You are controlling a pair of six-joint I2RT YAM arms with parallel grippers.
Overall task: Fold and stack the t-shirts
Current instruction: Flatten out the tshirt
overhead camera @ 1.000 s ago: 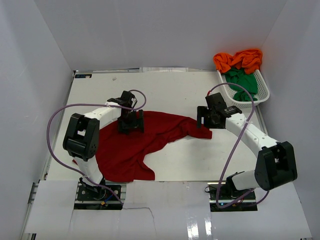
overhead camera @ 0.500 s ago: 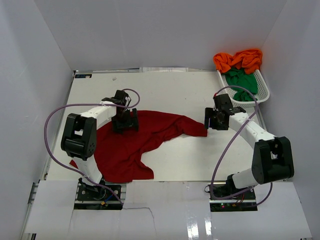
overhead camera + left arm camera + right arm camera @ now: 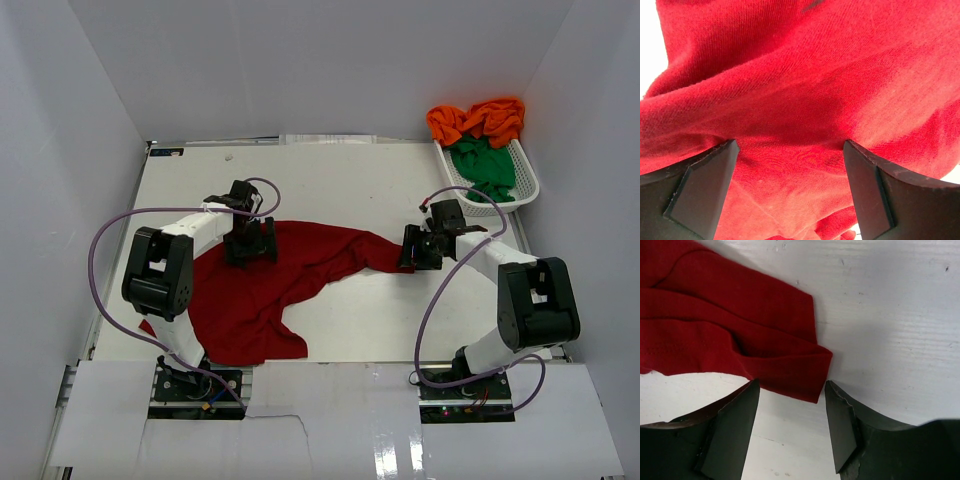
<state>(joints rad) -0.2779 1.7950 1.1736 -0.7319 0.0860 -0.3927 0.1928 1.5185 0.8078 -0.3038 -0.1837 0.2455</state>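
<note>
Came down over the last second onto the outer tip of the dark red t-shirt (image 3: 270, 285) with the right gripper (image 3: 408, 252), narrowing the jaws on the way. Hardly shifted on the left side, apart from a small drift toward the far-left part of the cloth.

From the top: lying crumpled and unfolded across the white table (image 3: 340, 180), with the left gripper (image 3: 250, 243) down on its upper left part and the right one at the pointed right end. Well apart, at the far right corner, heaped in and over the white basket (image 3: 500, 205): the orange t-shirt (image 3: 480, 118) and the green t-shirt (image 3: 483, 165), neither one touched.

From the left wrist: fingers wide apart, straddling a raised ridge of red fabric, clamping nothing.

From the right wrist: fingers parted, set either side of the hemmed corner of the sleeve (image 3: 790, 365), which lies flat on the table. Not yet pinched.

On progress, as a judgement: nothing folded, nothing stacked. Left to do: grip and flatten the red one, fold it, then fetch, fold and pile the other two.
</note>
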